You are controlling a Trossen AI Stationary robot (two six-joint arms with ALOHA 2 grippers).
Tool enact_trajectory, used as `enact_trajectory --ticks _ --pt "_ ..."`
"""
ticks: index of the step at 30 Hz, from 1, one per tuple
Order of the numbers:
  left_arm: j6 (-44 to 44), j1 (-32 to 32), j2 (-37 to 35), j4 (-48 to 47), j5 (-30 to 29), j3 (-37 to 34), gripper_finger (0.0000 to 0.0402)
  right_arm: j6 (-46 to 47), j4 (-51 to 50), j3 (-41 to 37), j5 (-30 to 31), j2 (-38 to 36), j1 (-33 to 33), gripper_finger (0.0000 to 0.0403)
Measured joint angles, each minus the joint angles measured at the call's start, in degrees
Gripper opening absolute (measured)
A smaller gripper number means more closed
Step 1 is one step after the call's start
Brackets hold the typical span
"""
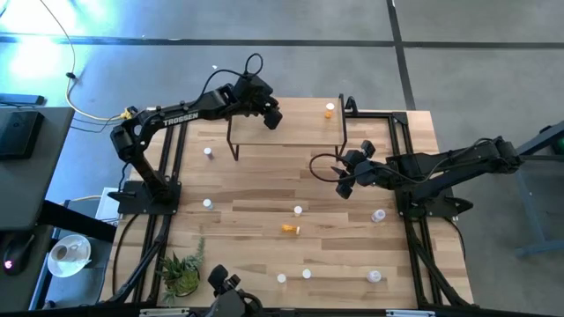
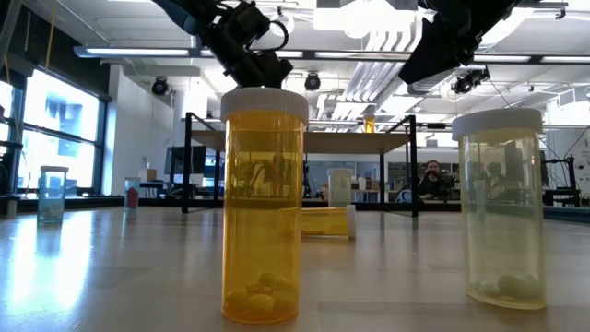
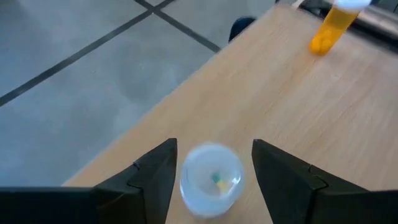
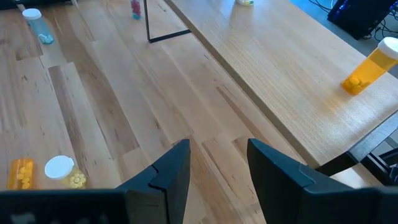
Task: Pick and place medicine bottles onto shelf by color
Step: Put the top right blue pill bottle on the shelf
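The shelf (image 1: 291, 132) stands at the table's far side. My left gripper (image 3: 214, 148) hovers over the shelf's left part, open. A bluish medicine bottle (image 3: 211, 180) stands upright between its fingers, near the shelf's far edge, with a thin gap on either side. An orange bottle (image 1: 330, 110) stands on the shelf's right end (image 3: 333, 28). My right gripper (image 4: 217, 149) (image 1: 344, 180) hangs open and holds nothing, above the table just in front of the shelf's right end. Several more bottles are spread over the table.
On the table an orange bottle lies on its side (image 1: 291, 229), and others stand upright (image 1: 208, 152), (image 1: 298, 210), (image 1: 379, 214). Three more stand near the front edge (image 1: 307, 274). A small plant (image 1: 181, 273) sits at the front left corner. The shelf's middle is bare.
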Motion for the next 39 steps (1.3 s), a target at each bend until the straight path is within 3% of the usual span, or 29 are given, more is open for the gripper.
enact_trajectory --ticks 11,22,27,39 --pt "3.62 -1.12 -1.46 -12.34 1.07 9.83 0.0198 -0.19 -0.28 0.01 -0.11 0.0 0.0 0.0151" --pt "7.67 -8.11 -9.08 -12.26 2.62 9.47 0.0198 -0.58 -0.22 0.02 2.44 0.0 0.0 0.0151" --pt "8.94 -11.96 -11.81 -10.97 2.87 4.6 0.0197 -0.61 -0.17 0.02 2.82 0.0 0.0 0.0151" --pt "4.49 -19.82 -18.32 6.0 4.49 -16.08 0.0197 -1.03 -0.2 0.04 4.35 -2.67 0.02 0.0151"
